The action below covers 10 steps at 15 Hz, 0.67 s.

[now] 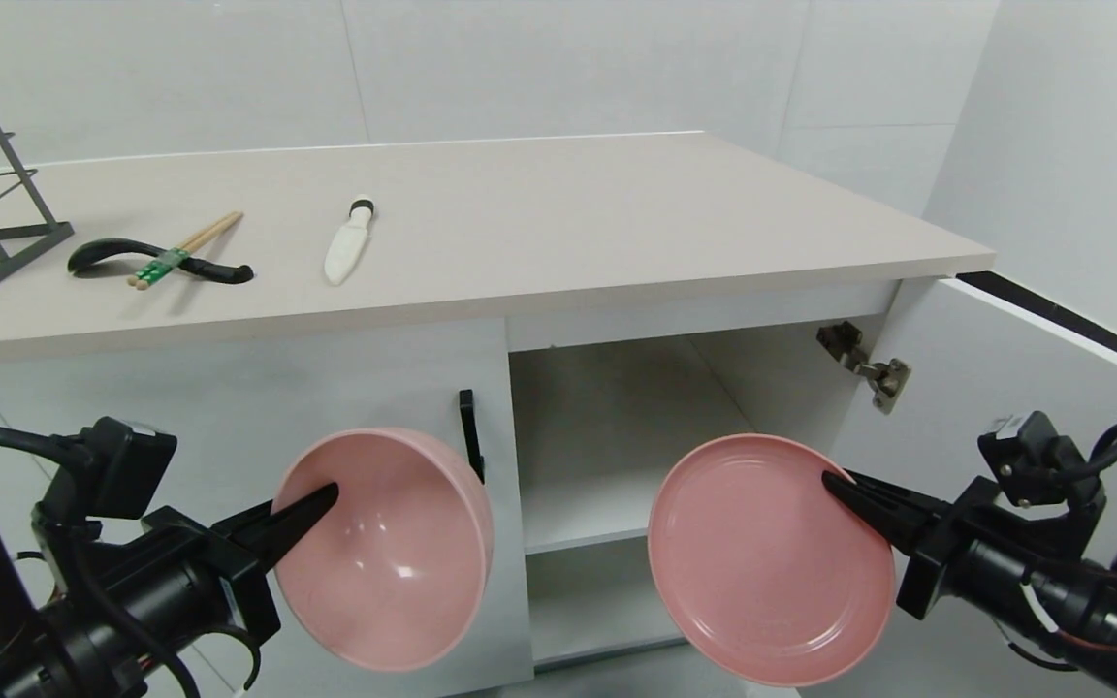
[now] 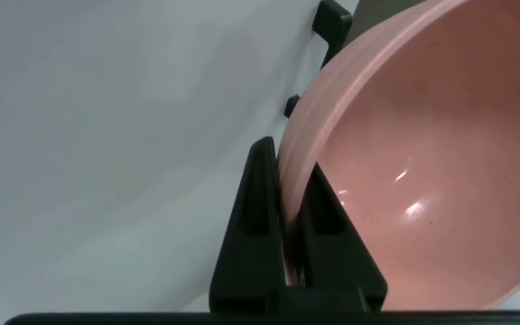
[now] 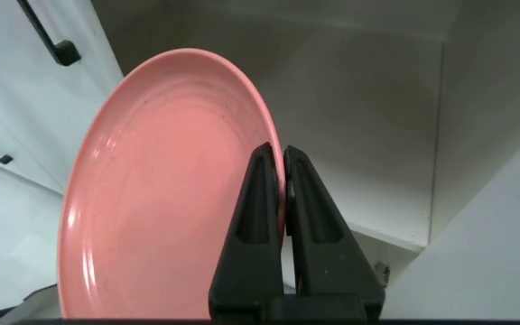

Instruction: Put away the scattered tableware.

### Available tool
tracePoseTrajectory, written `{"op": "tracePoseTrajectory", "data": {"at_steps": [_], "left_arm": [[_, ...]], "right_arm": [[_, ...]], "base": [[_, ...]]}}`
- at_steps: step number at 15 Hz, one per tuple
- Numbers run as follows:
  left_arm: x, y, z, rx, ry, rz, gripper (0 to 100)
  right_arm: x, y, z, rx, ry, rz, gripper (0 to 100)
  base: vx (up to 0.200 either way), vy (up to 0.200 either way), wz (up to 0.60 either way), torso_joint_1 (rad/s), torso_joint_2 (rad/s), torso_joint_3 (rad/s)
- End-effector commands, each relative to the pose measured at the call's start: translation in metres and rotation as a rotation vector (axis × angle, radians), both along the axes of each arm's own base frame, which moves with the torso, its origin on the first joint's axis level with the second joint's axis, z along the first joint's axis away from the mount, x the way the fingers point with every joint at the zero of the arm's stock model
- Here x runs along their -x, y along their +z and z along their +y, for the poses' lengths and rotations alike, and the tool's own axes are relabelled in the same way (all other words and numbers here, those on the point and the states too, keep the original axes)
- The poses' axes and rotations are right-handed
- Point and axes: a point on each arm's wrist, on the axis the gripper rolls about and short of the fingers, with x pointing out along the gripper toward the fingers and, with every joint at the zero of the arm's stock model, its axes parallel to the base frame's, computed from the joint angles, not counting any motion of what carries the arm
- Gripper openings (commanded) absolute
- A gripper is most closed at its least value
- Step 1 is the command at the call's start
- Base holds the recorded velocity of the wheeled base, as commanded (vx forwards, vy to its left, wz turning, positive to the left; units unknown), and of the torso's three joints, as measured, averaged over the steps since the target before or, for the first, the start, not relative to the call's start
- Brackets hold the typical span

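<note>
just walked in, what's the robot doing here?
The left gripper is clamped on the rim of a pink bowl, the right gripper on a pink plate, both held on edge in front of the cabinet, its right door open. A black spoon, chopsticks and a white knife lie on the countertop.

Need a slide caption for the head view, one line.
Left gripper holds a pink bowl, right gripper a pink plate, before the open cabinet.
</note>
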Motion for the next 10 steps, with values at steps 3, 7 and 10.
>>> {"op": "tracePoseTrajectory", "data": {"at_steps": [3,7,10], "left_arm": [[0.001,0.0,0.0,0.0,-0.001,0.0,0],[0.001,-0.001,0.0,-0.001,-0.001,0.003,0],[0.001,-0.001,0.0,-0.002,-0.001,0.005,0]], "right_arm": [[0.0,0.0,0.0,0.0,-0.002,0.002,0],[-0.009,-0.017,-0.004,0.03,-0.035,0.081,0],[-0.015,-0.033,0.0,0.079,-0.101,0.141,0]], "base": [[0.0,0.0,0.0,0.0,0.0,0.0],[0.0,0.0,0.0,0.0,0.0,0.0],[0.0,0.0,0.0,0.0,0.0,0.0]]}}
